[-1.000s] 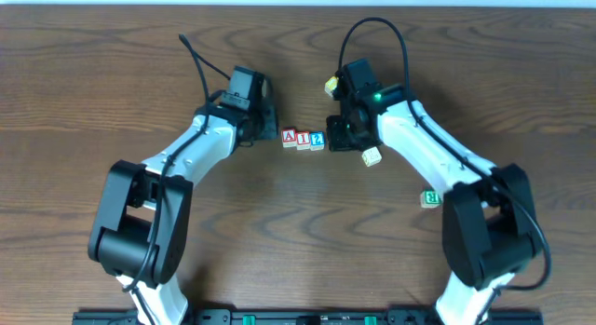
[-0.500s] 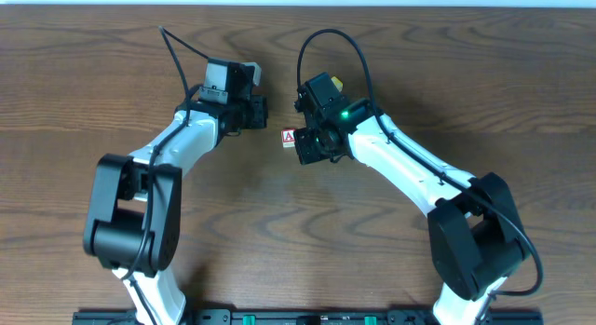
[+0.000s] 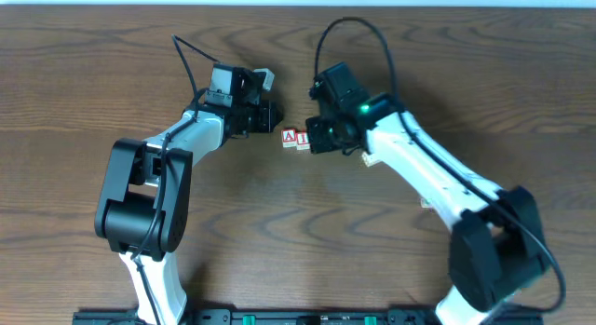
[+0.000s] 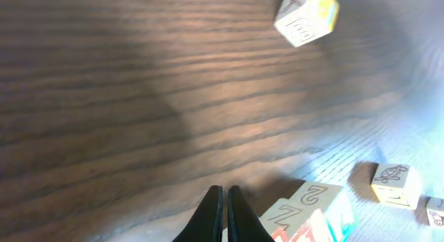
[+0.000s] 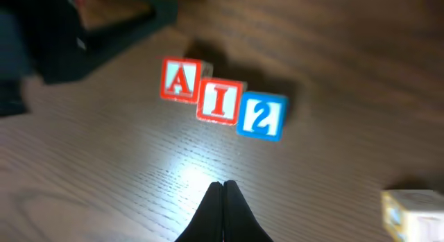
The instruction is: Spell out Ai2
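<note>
Overhead: A cube [image 3: 290, 136] touches the I cube [image 3: 303, 139]. Left gripper [image 3: 270, 117] sits just past A, right gripper [image 3: 321, 137] on I's other side, covering what's there.
L wrist: fingers pressed shut, empty, row's edge just beside.
R wrist: 2 cube [image 5: 261, 116] touches I, so it reads Ai2. Fingers closed on nothing, prob bc placing's done.
</note>
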Motion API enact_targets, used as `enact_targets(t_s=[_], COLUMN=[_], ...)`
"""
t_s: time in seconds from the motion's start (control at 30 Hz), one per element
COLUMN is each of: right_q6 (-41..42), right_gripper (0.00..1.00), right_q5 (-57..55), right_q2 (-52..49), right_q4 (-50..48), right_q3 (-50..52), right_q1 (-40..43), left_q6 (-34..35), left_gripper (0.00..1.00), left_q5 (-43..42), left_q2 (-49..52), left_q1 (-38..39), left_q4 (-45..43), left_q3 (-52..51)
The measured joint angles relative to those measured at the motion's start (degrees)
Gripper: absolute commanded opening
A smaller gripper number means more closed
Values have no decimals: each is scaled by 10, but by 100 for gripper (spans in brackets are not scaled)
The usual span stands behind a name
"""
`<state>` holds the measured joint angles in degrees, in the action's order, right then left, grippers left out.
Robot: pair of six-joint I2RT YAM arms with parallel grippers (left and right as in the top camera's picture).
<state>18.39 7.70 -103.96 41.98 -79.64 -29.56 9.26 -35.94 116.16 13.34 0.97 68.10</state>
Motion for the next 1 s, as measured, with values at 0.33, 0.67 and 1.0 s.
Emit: enact_targets(t_s=[0.33, 0.67, 1.0], right_q6=[-16, -21, -21], right_gripper=[2, 2, 2], right_q5=[0, 3, 4], right_q2=[87, 100, 100], right_q4=[0, 4, 9], right_q3=[0, 0, 0], right_q1=[24, 24, 24], left_q6=[-35, -63, -64], left_gripper=[6, 6, 6], left_q5=[-44, -65, -78], left_q2=[0, 32, 41], left_q1=[0, 0, 0], left_q4=[-10, -18, -23], left_q3=[0, 0, 0])
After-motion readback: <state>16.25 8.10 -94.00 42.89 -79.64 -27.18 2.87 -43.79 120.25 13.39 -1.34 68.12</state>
